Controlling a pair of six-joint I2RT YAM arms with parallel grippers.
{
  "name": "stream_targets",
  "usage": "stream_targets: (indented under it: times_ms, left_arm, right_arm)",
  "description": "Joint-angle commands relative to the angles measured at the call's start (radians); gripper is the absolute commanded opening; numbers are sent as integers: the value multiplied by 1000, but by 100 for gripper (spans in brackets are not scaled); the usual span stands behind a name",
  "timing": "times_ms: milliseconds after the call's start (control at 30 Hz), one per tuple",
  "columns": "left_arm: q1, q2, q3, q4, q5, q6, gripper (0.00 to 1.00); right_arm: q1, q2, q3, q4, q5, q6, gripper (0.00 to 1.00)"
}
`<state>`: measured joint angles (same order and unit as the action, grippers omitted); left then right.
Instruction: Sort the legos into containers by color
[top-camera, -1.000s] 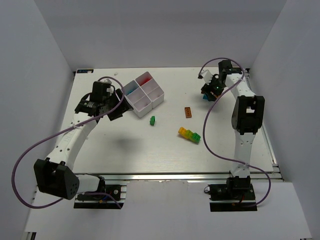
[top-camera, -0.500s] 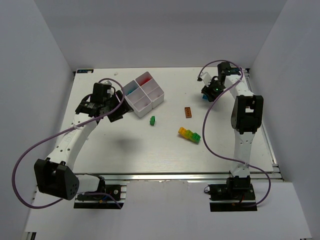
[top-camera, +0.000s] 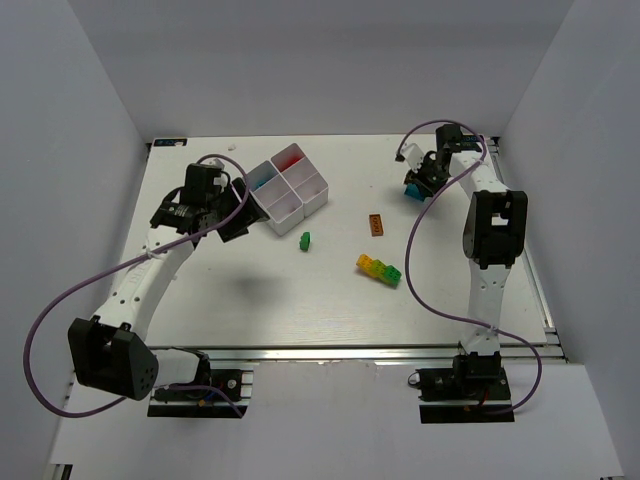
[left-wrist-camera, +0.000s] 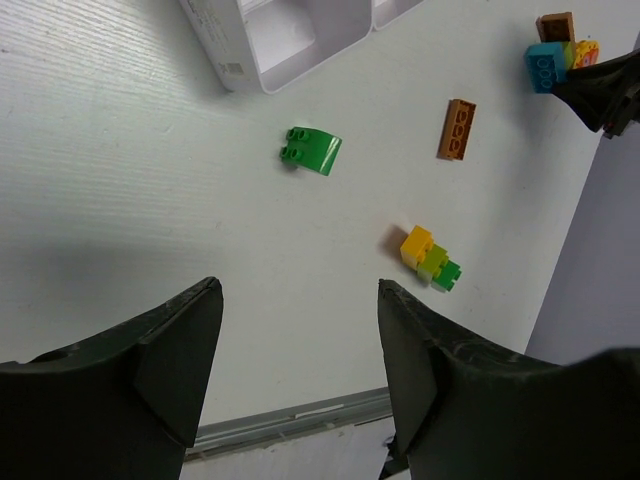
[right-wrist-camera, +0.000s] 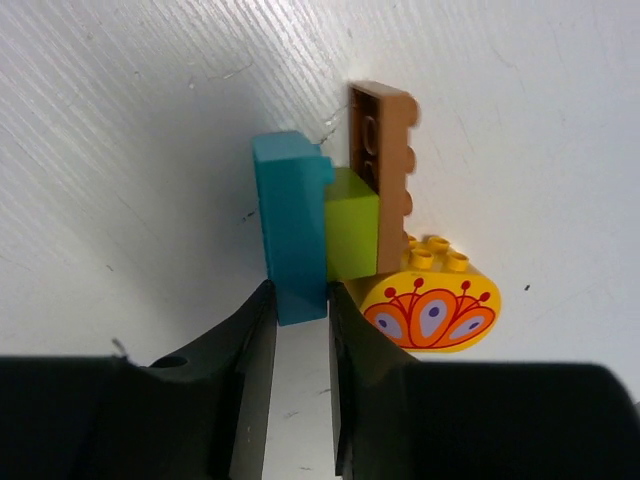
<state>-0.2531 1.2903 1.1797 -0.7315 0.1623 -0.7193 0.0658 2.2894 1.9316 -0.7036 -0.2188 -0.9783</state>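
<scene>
At the far right of the table my right gripper is shut on the near end of a blue lego. That blue lego is stuck to a lime green one, a brown plate and a yellow patterned brick. My left gripper hangs open and empty beside the white six-compartment tray. The tray holds blue and red pieces. A green lego, a brown lego and a yellow-green stack lie loose mid-table.
White walls enclose the table on the left, back and right. The right gripper works close to the right wall and back edge. A metal rail runs along the near edge, by both arm bases.
The right gripper's jaws have closed in from wide open onto the blue lego. The left arm has not moved.
</scene>
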Motion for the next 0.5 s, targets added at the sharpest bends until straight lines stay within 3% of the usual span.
stream_targets:
  times_ms: [0,200,467]
  left_arm:
    - [-5,-36,31,46,37,-22,73]
    - [-6,-69,-18,130,97,-64,73]
    - [-5,-98,-84,218,152,-108,73]
  right_arm:
    - [6,12,-39,-73,-11,-5,24]
    - [5,-33,-91,-79,-45,-20,0]
    - [-4,-166,-214,-39,-137,-5,0]
